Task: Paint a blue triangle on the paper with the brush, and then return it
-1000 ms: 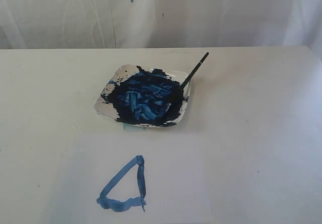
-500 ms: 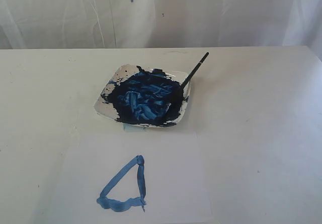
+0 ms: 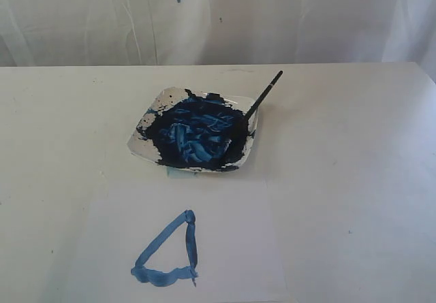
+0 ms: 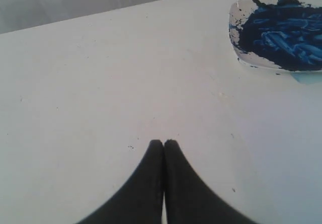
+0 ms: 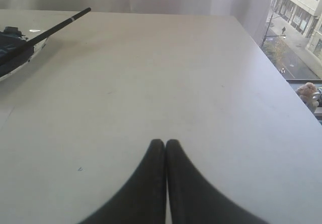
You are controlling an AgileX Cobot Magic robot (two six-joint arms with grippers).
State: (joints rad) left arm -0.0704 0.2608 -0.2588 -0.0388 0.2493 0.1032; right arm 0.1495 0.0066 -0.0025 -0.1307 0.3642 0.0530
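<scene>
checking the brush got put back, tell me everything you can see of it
The brush is a long, very thin black stick with a pale band near its handle end. It lies tilted: its tip is sunk in the dark blue paint on the plate, so the bristles cannot be seen, and the handle leans on the plate's far right rim and pokes out over the table. Nothing holds it.

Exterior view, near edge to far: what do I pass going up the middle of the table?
paper bearing the blue triangle → plate of dark blue paint → brush handle poking past the plate's far rim → white curtain
</scene>
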